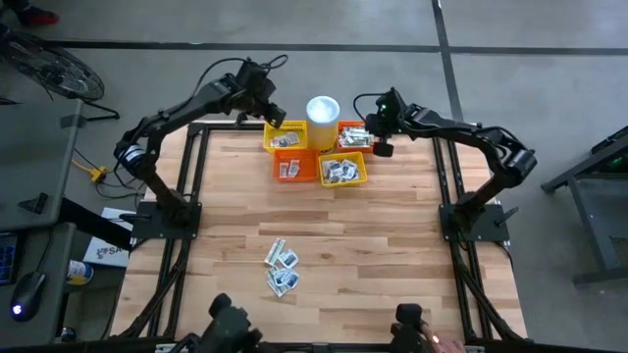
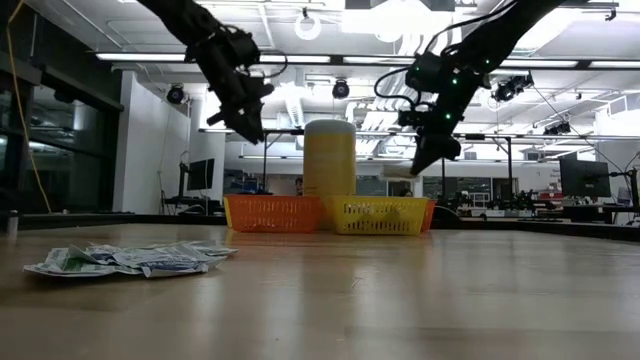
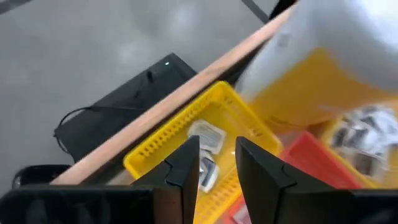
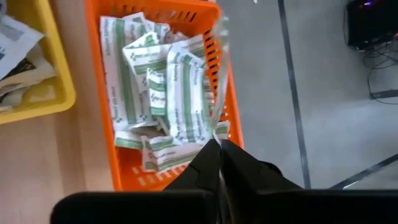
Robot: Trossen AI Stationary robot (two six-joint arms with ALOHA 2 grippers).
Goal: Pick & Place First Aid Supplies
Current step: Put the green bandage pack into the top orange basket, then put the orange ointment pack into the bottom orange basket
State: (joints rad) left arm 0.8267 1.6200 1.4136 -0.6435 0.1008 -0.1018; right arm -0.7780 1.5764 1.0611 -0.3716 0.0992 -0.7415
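Left tool point(image 1: 272, 116) is held over the rear yellow basket point(image 1: 283, 138), fingers point(image 3: 186, 165) set at a narrow gap; nothing is seen between them in the left wrist view, though a packet point(image 3: 206, 134) lies in the basket right beyond the tips. Whether anything is pinched cannot be told for sure.

Right tool point(image 1: 381, 147) is held over the right-hand orange basket point(image 4: 127, 174), jaws all but closed. A thin clear strip point(image 4: 219, 93) is seen rising from its tips along the basket wall; it looks pinched, but what it is cannot be made out.

Supplies: most are sorted into the four baskets grouped round the white-lidded yellow canister at the far side of the tabletop point(image 1: 392, 245). Green-striped packets point(image 4: 161, 93) fill the orange basket. A loose pile point(image 1: 282, 269) is left near the front edge, well apart from the baskets.

Step judged: drop-off at the baskets on both sides, with the task partly done since the pile is not cleared.

Next move, as judged: tools are to be lifted clear of the basket rims, then one arm is to be brought forward to the pile. Packets there overlap and lie flat, so a single one must be pinched by an edge; dragging neighbours along is the risk.
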